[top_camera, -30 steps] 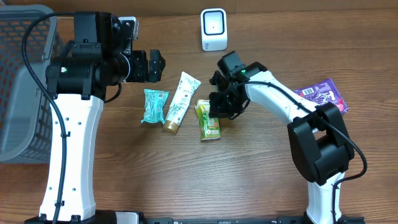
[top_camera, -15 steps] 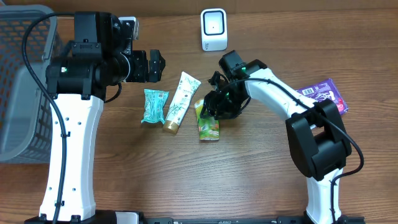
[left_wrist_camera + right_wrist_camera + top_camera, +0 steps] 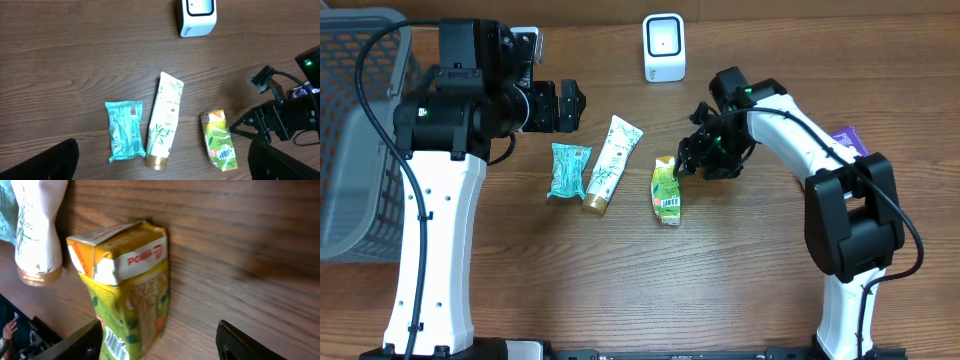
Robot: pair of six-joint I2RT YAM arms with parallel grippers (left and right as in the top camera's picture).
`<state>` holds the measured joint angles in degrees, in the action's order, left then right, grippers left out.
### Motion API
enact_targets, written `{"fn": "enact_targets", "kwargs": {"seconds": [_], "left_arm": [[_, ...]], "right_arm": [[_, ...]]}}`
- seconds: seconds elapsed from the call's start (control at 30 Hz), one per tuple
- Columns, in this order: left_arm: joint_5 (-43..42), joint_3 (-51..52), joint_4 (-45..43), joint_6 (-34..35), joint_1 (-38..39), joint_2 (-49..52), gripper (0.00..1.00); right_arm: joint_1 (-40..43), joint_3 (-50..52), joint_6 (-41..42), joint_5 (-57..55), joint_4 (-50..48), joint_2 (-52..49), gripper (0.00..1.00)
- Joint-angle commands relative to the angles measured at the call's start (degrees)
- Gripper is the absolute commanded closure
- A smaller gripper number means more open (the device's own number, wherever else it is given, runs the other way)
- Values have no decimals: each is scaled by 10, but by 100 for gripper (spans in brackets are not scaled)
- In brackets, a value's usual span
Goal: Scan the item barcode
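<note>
- Basket (image 3: 350, 150) of grey mesh sits at the far left of the table (image 3: 520, 290), beyond the left arm and well apart from the left pincer (image 3: 572, 105).
- Left pincer hangs above the wood with its tips pointing toward the middle. In the wrist view its fingers (image 3: 50, 162) stand wide apart with nothing between them.
- Teal packet (image 3: 568, 170) lies flat on the near side of that pincer in the overhead view, close to it but not touching.
- White tube (image 3: 612, 150) lies just beside the teal packet on its right, gold cap toward the near edge, between the two pincers and closer to the left one.
- Scanner (image 3: 663, 47), a small white box, stands at the far edge, apart from both pincers and roughly midway between them.
- Juice carton (image 3: 666, 188), green and yellow, lies on its side just left of the right pincer (image 3: 703, 165), its barcode (image 3: 226, 152) facing up at the end farther from the scanner.
- Right pincer sits low over the table with its fingers apart, clamped on nothing. Its wrist view shows the juice carton's folded top ahead and off toward one finger, with bare wood between it and the other finger (image 3: 250, 342). Whether the nearer finger touches the carton cannot be told.
- Purple packet (image 3: 845, 138) lies well to the right of that pincer, mostly hidden behind the right arm.
</note>
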<state>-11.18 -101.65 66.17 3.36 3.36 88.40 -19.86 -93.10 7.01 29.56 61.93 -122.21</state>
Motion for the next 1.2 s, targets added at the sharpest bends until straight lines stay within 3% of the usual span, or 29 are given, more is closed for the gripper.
{"fn": "enact_targets", "kwargs": {"seconds": [0.0,0.13,0.53,0.7,0.87,1.07,1.17], "left_arm": [[-4,-6,-1,9,0,1,0],[-4,-6,-1,9,0,1,0],[-4,-6,-1,9,0,1,0],[-4,-6,-1,9,0,1,0],[-4,-6,-1,9,0,1,0],[-4,-6,-1,9,0,1,0],[-4,-6,-1,9,0,1,0]], "right_arm": [[9,-4,-16,-3,-23,22,24],[9,2,-43,12,-58,19,24],[-19,31,-23,5,-195,13,28],[-60,31,37,-101,-193,1,28],[-77,30,114,-214,-192,-3,39],[-53,23,166,-262,-137,-2,62],[-38,6,184,-265,-75,-2,63]]}}
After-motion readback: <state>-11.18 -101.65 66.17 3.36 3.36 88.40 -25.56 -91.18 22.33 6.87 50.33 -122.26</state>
